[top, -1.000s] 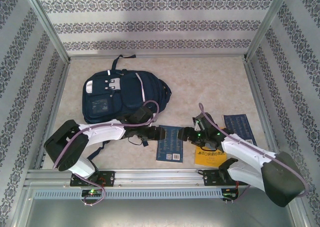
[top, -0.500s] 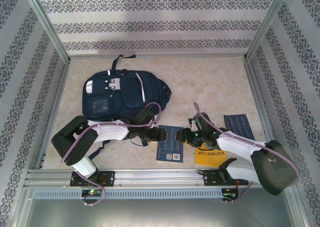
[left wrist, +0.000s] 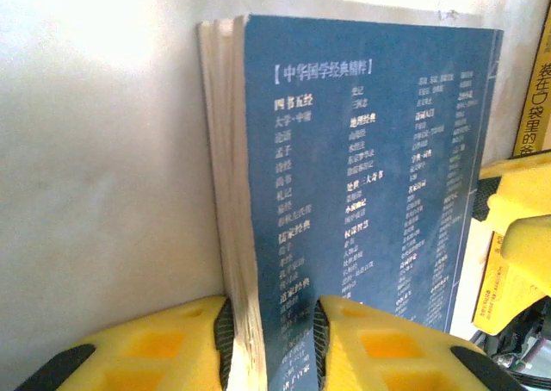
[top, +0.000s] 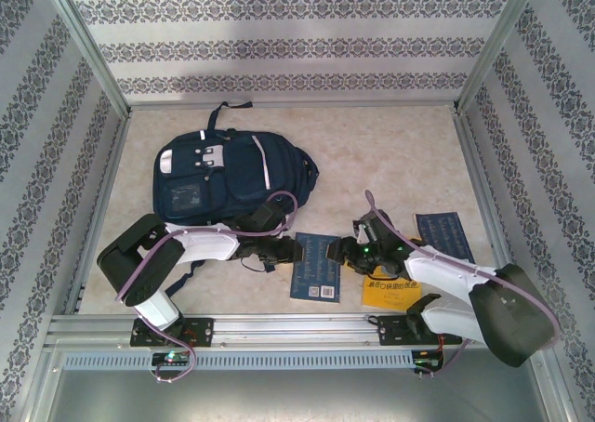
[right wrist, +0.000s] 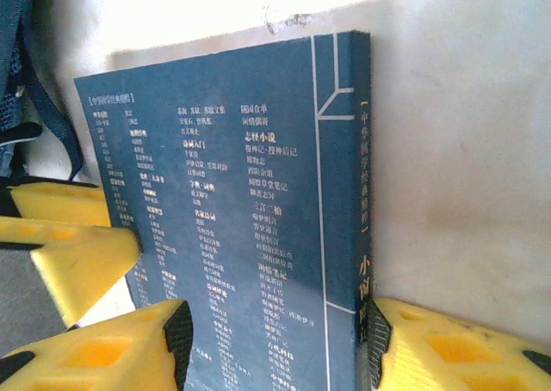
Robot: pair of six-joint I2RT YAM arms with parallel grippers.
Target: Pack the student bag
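Since a second ago both hands have drawn in on the blue book (left wrist: 362,193) | left hand (left wrist: 271,348) narrow, closing around its page edge | right hand (right wrist: 280,348) half-wide astride the spine, grip unclear | yellow book (top: 390,290) just beside, 3 o'clock | second blue book (top: 446,231) at 2 o'clock | student bag (top: 228,176) flat on counter (top: 390,152), 11 o'clock

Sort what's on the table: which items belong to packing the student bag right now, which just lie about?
In the job: student bag; middle blue book, left tool closing on it and right tool astride it.
Lying about for now: yellow book; second blue book at far right. Both likely get packed later.
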